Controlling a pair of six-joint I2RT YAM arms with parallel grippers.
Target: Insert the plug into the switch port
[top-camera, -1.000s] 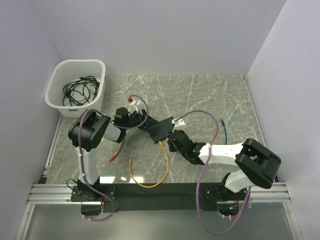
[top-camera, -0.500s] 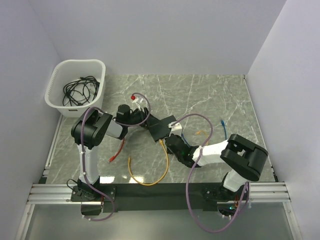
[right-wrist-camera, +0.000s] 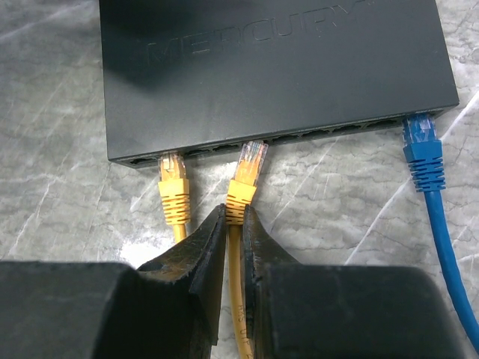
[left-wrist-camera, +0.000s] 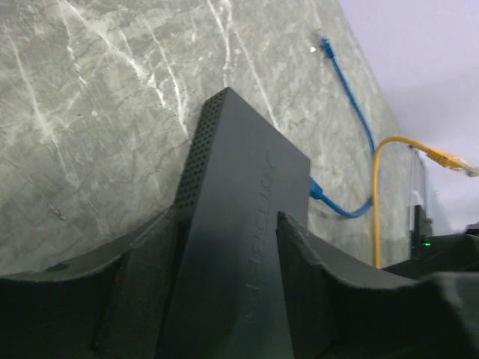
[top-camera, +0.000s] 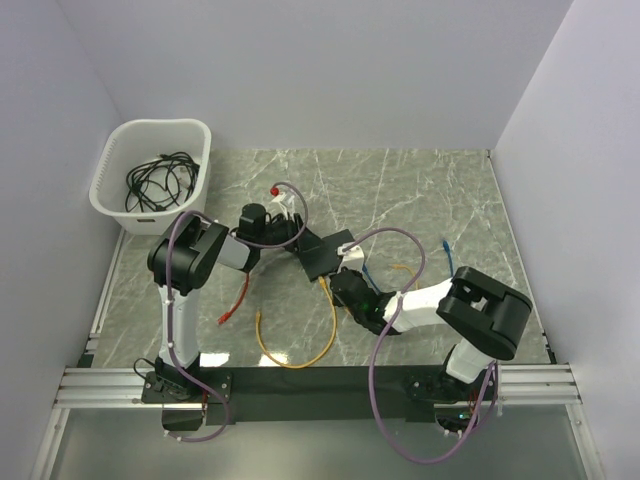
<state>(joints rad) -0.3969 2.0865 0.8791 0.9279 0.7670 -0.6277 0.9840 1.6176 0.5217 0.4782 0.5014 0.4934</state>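
Observation:
The black switch (top-camera: pixel 325 255) lies mid-table, its socket row facing my right arm. My left gripper (top-camera: pixel 290 240) is closing on the switch's far end; in the left wrist view the box (left-wrist-camera: pixel 239 209) fills the gap between the fingers (left-wrist-camera: pixel 142 299). My right gripper (right-wrist-camera: pixel 238 224) is shut on a yellow plug (right-wrist-camera: pixel 247 176), just behind its boot. The plug's clear tip is at the mouth of a socket near the middle of the row on the switch (right-wrist-camera: pixel 277 67). A second yellow plug (right-wrist-camera: pixel 173 191) sits in a socket to the left, and a blue plug (right-wrist-camera: pixel 420 149) at the right end.
A white slotted basket (top-camera: pixel 105 190) with black cables stands at the back left. A red cable (top-camera: pixel 235 300) lies by the left arm. The yellow cable (top-camera: pixel 300 360) loops near the front edge. A blue cable (top-camera: pixel 448 255) lies to the right.
My right arm has swung its elbow leftward and lowered the gripper slightly at the switch's socket edge. The left gripper and switch have shifted slightly up and right.

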